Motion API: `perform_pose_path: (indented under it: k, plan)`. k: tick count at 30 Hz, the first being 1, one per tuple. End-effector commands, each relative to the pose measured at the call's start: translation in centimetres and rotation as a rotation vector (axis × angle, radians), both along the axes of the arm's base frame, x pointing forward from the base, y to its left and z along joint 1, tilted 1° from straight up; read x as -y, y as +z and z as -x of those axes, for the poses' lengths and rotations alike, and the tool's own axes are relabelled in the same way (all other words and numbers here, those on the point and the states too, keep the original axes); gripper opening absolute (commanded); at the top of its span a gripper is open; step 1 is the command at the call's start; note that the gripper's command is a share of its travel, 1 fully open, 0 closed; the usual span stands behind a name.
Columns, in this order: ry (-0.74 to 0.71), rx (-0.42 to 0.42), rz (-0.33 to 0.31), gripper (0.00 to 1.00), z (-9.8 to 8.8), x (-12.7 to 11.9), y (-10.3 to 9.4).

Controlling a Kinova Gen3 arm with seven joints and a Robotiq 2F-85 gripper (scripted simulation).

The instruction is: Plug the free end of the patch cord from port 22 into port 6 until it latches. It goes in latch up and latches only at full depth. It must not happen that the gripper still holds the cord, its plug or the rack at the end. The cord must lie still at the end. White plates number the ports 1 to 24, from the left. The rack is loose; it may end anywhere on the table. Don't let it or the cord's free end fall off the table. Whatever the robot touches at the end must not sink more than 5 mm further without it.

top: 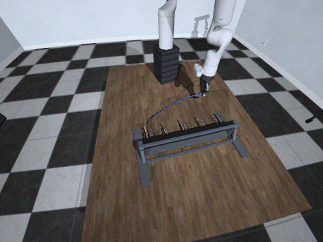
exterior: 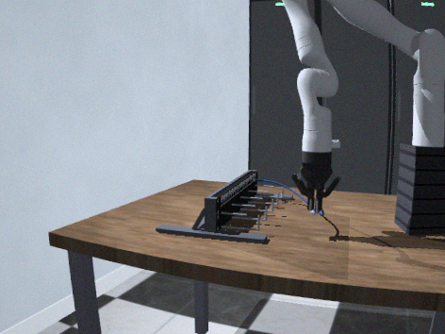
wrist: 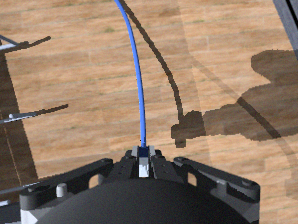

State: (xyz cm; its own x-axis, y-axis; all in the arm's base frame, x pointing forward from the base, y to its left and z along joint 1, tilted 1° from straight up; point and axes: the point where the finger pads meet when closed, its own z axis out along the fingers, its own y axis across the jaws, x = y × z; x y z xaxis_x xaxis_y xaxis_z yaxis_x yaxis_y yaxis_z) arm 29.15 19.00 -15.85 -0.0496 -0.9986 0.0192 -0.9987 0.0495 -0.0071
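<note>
A gripper (top: 203,93) pinches the free end of a blue patch cord (top: 171,104) above a wooden bench (top: 191,191); the cord arcs away to a grey rack (top: 144,171) standing well apart from the gripper.

White rounded arm (exterior: 315,118), black claw (exterior: 315,200)
</note>
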Motion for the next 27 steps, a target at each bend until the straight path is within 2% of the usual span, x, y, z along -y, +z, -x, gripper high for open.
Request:
perform_pose_path:
  k: [1,27]
  plan:
    - [-0.018,0.004,-0.002,0.00,-0.4,0.0,0.2]
    - [-0.235,0.010,-0.005,0.00,-3.0,0.6,0.8]
